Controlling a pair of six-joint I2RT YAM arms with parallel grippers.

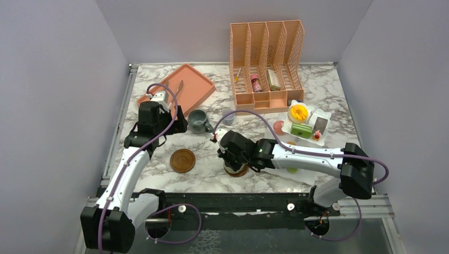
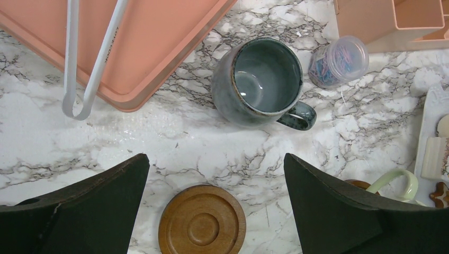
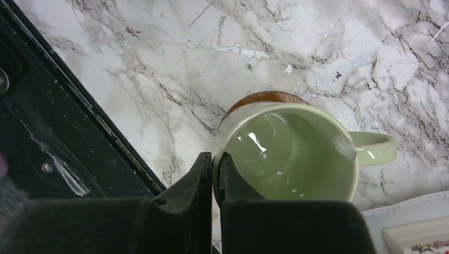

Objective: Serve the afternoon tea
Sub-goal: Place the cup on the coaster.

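Observation:
The grey-blue mug (image 1: 198, 120) (image 2: 259, 82) stands upright and empty on the marble table. My left gripper (image 1: 179, 126) (image 2: 216, 159) is open and empty above the table, just left of and short of that mug. A round brown coaster (image 1: 182, 160) (image 2: 202, 225) lies bare below it. My right gripper (image 1: 230, 159) (image 3: 216, 159) is shut on the rim of the pale green mug (image 3: 286, 153), one finger inside and one outside. That mug sits over the second coaster (image 3: 265, 98) (image 1: 239, 173); contact cannot be told. Toy cakes lie on a white plate (image 1: 296, 132).
A pink tray (image 1: 185, 87) with white tongs (image 2: 84, 63) lies at the back left. A pink file organizer (image 1: 267, 58) stands at the back. A small clear lilac cup (image 2: 339, 61) stands right of the grey-blue mug. The table's black front rail (image 3: 63, 132) is close to the green mug.

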